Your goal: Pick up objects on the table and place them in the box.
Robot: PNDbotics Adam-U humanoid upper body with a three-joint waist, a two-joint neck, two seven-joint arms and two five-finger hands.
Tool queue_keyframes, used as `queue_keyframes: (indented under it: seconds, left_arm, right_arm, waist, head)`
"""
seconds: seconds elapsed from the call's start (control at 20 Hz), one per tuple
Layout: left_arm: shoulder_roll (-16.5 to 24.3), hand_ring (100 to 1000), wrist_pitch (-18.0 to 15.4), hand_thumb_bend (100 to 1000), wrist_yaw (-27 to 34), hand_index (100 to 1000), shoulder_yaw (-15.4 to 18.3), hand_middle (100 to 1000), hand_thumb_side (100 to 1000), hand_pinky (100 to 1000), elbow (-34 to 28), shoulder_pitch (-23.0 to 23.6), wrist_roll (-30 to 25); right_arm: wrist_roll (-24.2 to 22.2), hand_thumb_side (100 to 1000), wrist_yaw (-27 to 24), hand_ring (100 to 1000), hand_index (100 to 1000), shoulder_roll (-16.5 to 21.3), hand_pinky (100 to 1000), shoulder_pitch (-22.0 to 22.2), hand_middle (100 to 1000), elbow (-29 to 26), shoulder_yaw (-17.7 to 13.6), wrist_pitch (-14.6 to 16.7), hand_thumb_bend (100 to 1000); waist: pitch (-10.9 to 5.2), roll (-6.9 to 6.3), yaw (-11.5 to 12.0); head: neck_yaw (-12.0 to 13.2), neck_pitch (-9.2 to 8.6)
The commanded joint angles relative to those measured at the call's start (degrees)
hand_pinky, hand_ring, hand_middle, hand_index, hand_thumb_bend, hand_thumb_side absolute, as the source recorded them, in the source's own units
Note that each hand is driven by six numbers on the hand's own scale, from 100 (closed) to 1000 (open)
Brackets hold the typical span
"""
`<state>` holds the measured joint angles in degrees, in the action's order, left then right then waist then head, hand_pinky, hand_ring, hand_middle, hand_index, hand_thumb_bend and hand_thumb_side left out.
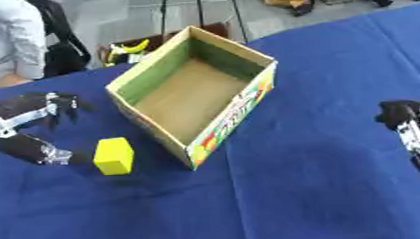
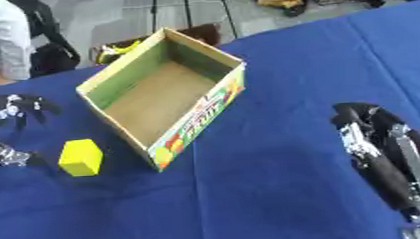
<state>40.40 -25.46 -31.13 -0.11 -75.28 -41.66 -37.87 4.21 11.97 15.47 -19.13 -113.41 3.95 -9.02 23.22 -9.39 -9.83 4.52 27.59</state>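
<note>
I had the left hand [image 1: 35, 130] spread open and empty, the small yellow foam block [image 1: 113, 155] just beside its fingertips on the blue-clothed worktop [image 1: 320, 177]. Next, I judged: close round it, then lift toward the empty cardboard box [image 1: 248, 97] beyond.

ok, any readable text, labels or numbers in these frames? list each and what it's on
Box: red lettering on its colourful printed outer side, too blurred to read.
Yellow block: plain faces, no text or marks visible.
Blue tablecloth: no print.
Nothing in either view can be quoted legibly.
</note>
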Motion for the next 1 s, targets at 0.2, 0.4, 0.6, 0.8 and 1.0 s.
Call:
queue_keyframes:
  seconds: [0.2, 0.4, 0.6, 0.8, 1.0]
  left_arm:
    - [0.1, 663, -4.8, 726, 0.4, 902, -0.9, 761, 723, 434, 3.1, -2.5, -6.9]
    - [-0.8, 661, -4.9, 740, 0.8, 909, -1.4, 765, 711, 431, 5.1, -3.4, -8.6]
    - [-1.3, 666, -4.7, 747, 0.0, 929, -1.6, 790, 703, 433, 6.8, -4.0, -9.7]
    - [-2.0, 670, -4.5, 752, -1.3, 935, -1.7, 799, 694, 436, 8.4, -4.5, -9.8]
    - [-2.4, 672, -4.1, 752, -2.2, 933, -1.7, 798, 683, 439, 10.9, -5.2, -10.4]
  right_arm:
    - [-0.2, 735, -0.1, 867, 759, 0.9, 823, -0.6, 608, -1.2, 0.2, 0.1, 100]
    - [-0.2, 734, -0.3, 868, 759, 0.9, 823, -0.7, 607, -1.2, 0.2, 0.0, 100]
    - [-0.3, 729, -0.4, 868, 759, 0.9, 823, -0.7, 607, -1.2, 0.2, 0.1, 100]
    - [-0.5, 724, -0.5, 868, 759, 0.8, 823, -0.9, 607, -1.2, 0.3, 0.1, 100]
    - [-0.6, 722, -0.5, 868, 760, 0.8, 823, -1.0, 606, -1.2, 0.3, 0.2, 100]
  waist:
    - [-1.56, 0.25, -0.1]
    - [-1.46, 0.23, -0.2]
    - [-1.36, 0.19, -0.3]
    - [-1.25, 0.08, -0.4]
    - [-1.13, -0.12, -0.8]
  head:
    - [0.7, 0.41]
    - [0.9, 0.36]
    - [1.0, 0.35]
    - [1.0, 0.32]
    - [1.1, 0.33]
